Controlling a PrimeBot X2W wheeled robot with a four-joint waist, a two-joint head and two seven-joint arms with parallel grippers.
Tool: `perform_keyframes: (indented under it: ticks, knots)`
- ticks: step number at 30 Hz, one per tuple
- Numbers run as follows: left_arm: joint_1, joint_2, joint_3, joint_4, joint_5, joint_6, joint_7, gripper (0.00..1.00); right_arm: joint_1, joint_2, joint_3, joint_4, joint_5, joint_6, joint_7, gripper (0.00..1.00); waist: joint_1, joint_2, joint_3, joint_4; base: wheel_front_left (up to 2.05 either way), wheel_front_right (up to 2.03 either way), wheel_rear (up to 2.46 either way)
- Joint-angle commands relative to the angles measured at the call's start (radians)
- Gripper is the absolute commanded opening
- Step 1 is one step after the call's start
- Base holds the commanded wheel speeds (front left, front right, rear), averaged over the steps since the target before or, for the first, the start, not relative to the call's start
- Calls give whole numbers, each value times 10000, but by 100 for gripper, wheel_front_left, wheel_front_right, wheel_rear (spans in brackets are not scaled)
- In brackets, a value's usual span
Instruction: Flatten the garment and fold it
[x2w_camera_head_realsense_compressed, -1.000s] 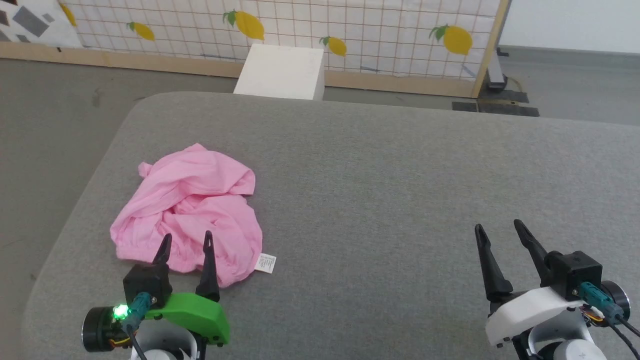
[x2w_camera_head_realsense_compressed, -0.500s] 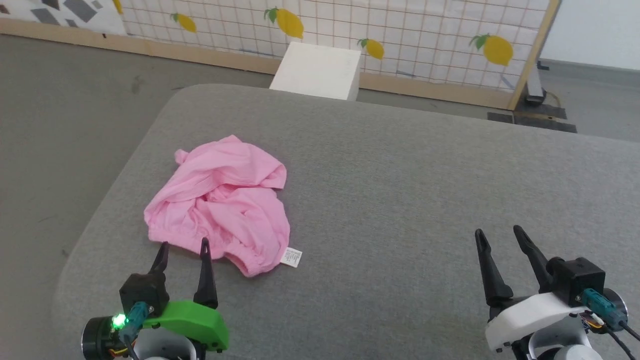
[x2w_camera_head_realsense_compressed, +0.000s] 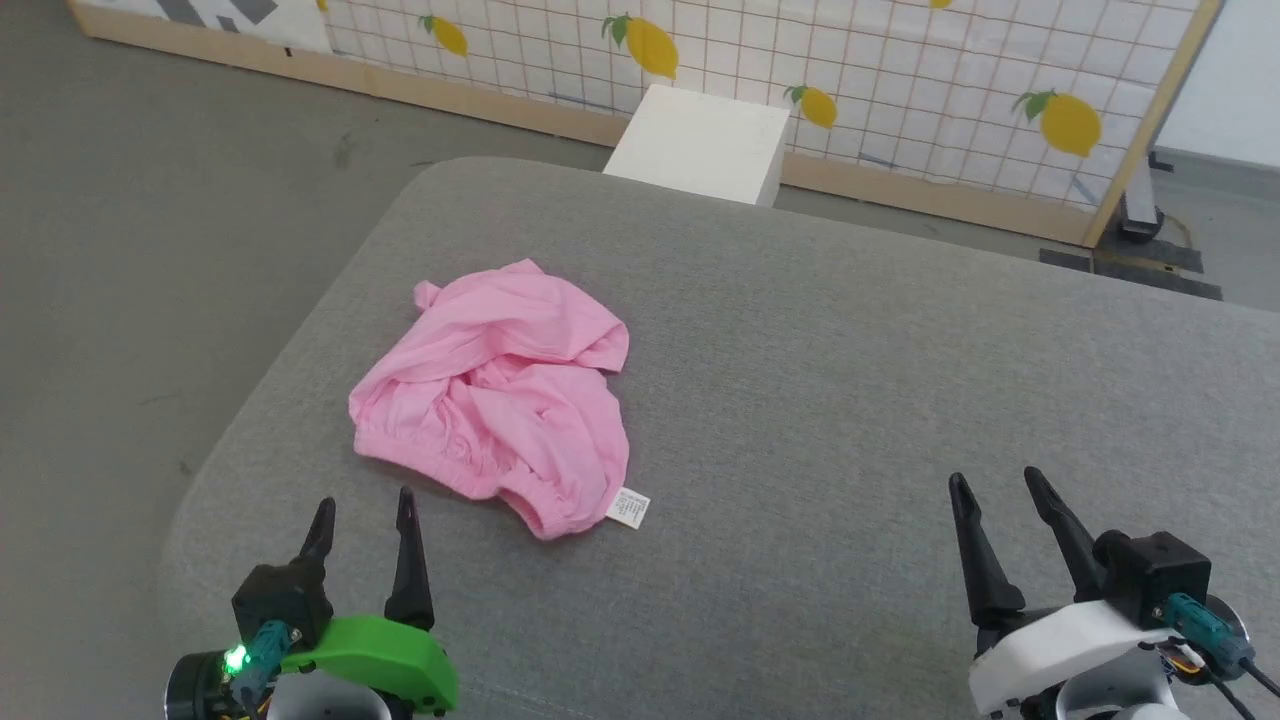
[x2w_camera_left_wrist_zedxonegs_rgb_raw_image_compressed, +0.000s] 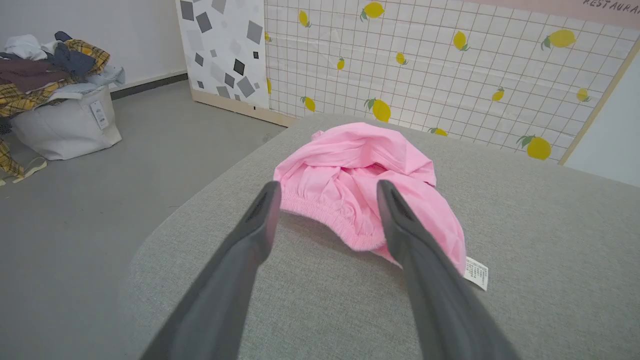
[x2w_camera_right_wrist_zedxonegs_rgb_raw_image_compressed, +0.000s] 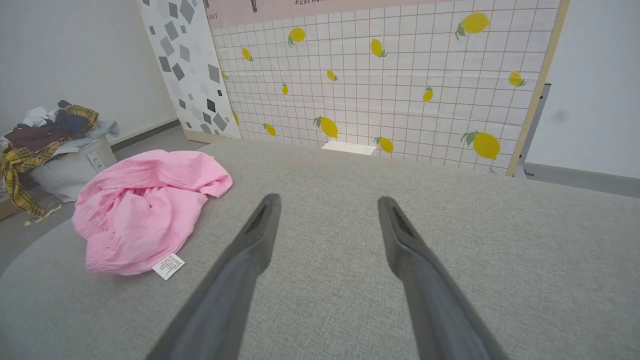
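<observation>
Grey padded table under both hands, with a lemon-print grid screen behind. Left hand spread fully open and gripping nothing, poised just short of the garment, fingers aimed at its gathered waistband without touching. Right hand equally wide open and empty, well apart from the garment, off to its right over bare table. Garment lying crumpled in a loose pink heap, not yet flattened or folded, waistband edge turned toward the left hand. White care label lying flat on the table at the garment's near right corner. White box on the floor beyond the garment, just in front of the screen. Heap of mixed clothes on a pale bag, far off to the garment's left.
</observation>
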Motion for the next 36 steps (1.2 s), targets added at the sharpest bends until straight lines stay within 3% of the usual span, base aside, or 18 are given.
perform_keyframes:
  ticks: [1, 36]
  knots:
    - [163, -26, -14, 48, -105, 81, -115, 100, 110, 9, 13, 50, 131, -8, -118, 100, 0, 0, -3, 135, 0, 0, 0]
    - [510, -1, -140, 405, -567, 478, -834, 100, 400, 13, -170, 367, 791, -12, -549, 100, 0, 0, -175, 1346, 0, 0, 0]
